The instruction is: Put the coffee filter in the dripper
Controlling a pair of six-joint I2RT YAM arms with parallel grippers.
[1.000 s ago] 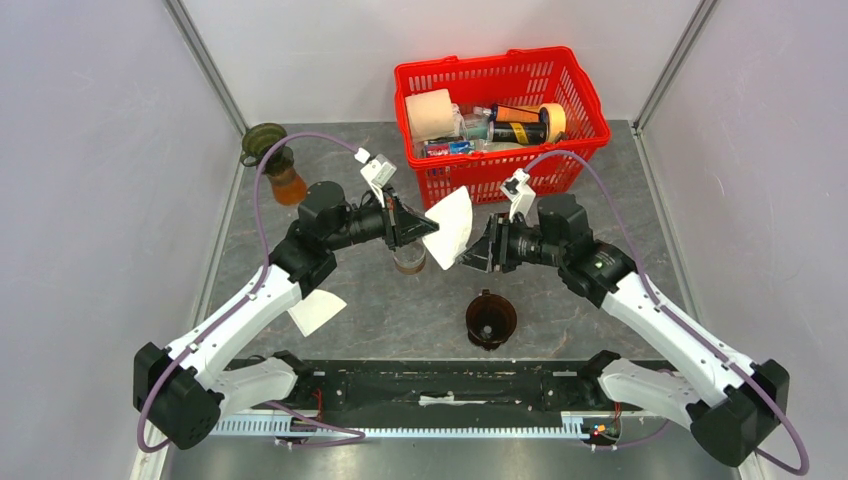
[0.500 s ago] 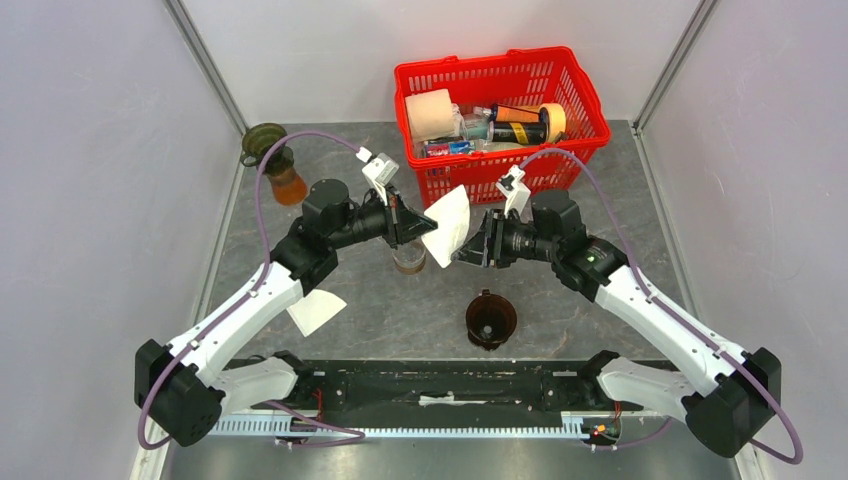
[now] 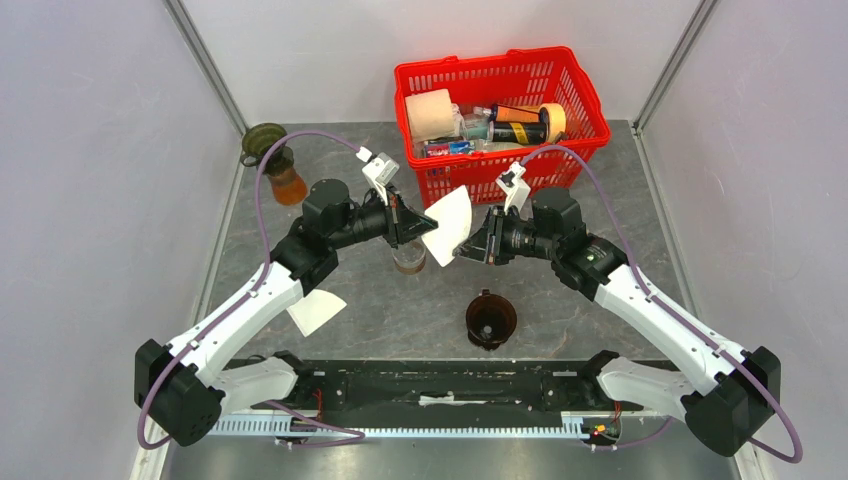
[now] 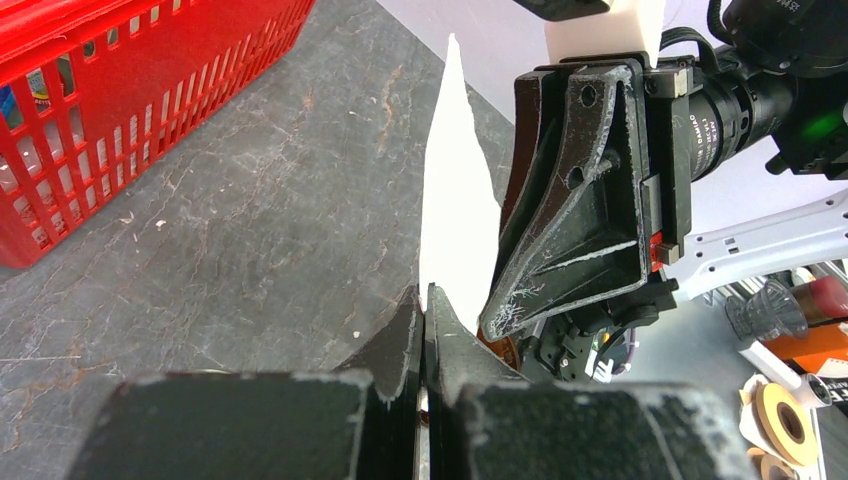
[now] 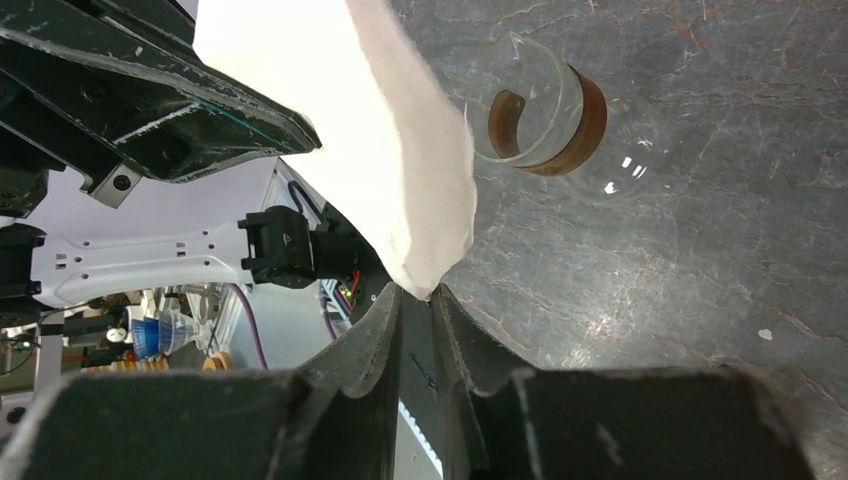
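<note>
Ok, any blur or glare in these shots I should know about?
Top external: evenly lit and sharp, only soft shadows. Left wrist: the coffee filter is washed-out white, its own fingers soft up close. Right wrist: small glints beside the glass cup, near fingers blurred.

Little legible text is being shown in any view. Small lettering is being displayed on the right arm's wrist motor, but it is only partly readable. Labels on items in the red basket are unreadable.
</note>
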